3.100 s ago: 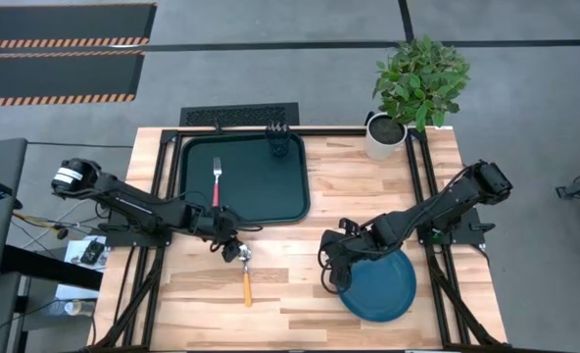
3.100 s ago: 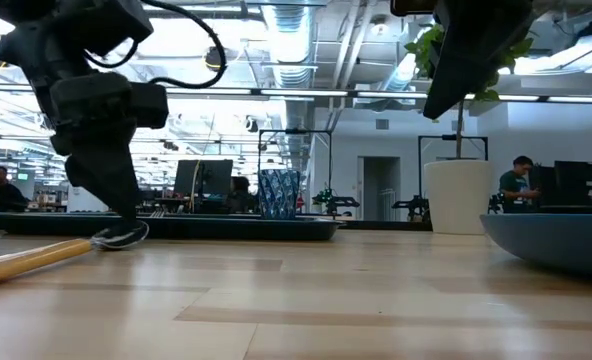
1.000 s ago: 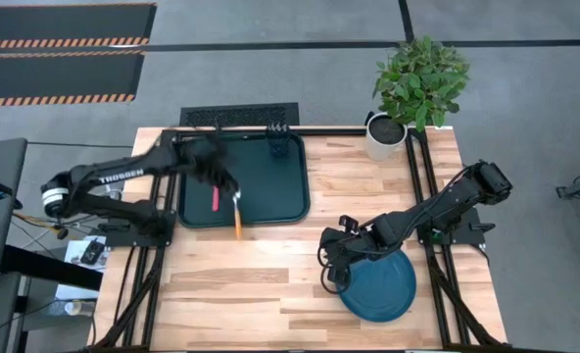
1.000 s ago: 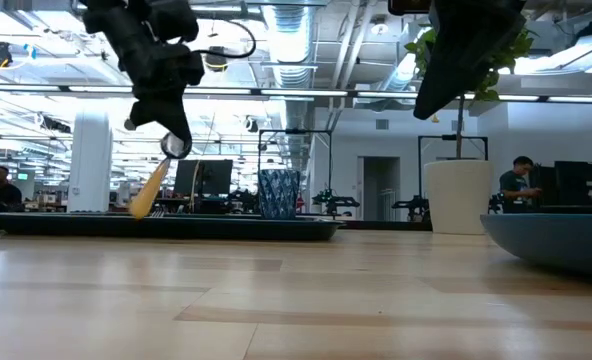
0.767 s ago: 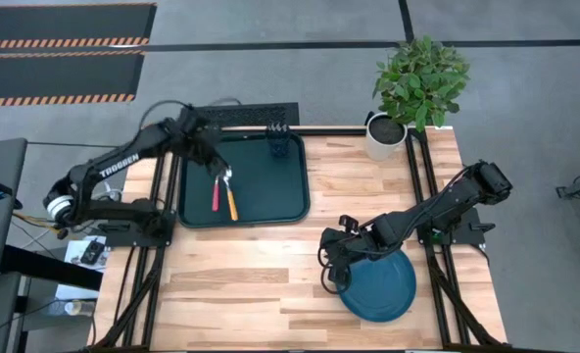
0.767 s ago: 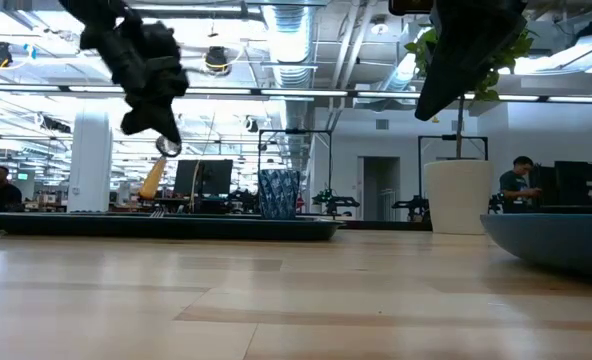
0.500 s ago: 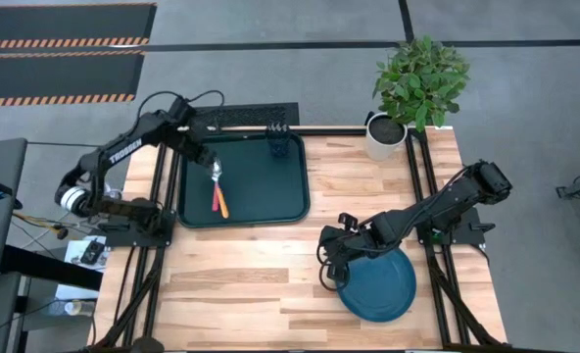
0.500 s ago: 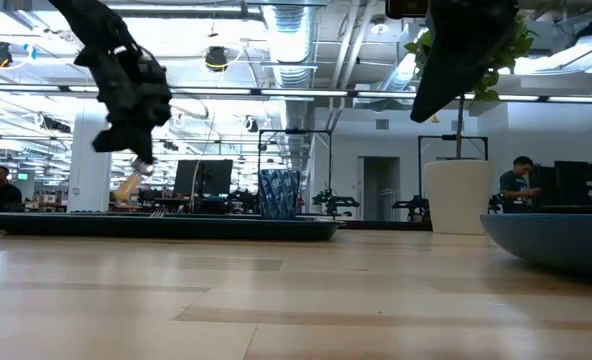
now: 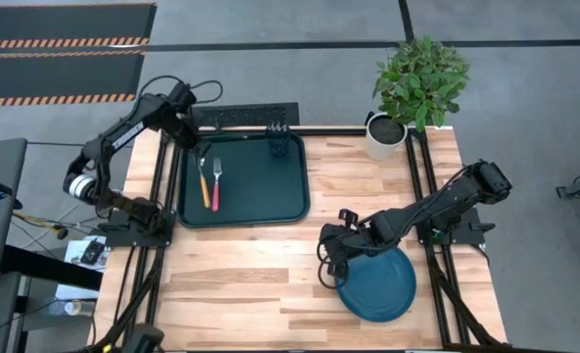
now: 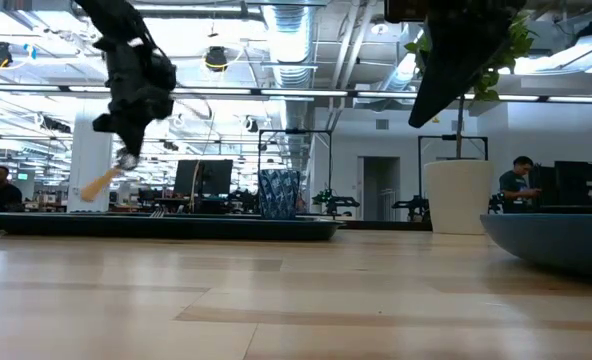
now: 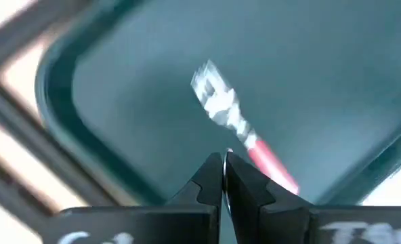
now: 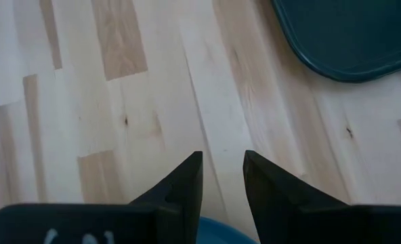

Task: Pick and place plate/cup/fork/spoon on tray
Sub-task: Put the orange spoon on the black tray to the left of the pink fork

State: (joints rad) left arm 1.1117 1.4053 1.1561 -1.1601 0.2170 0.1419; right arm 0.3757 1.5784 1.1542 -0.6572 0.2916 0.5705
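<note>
High view: we see the tray [image 9: 270,196] at the tabletop's [image 9: 270,284] far left, the plate [image 9: 383,287] under our right end effector [image 9: 331,257], fingers apart. Our left end effector [image 9: 202,154] clamps the spoon [image 9: 206,184] beside the fork [image 9: 216,184].

Open-plan lab, exposed ducts [image 10: 296,40], monitors [image 10: 201,178]

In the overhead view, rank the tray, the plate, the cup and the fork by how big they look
1. Tray
2. Plate
3. Cup
4. Fork, long but very slim
</note>
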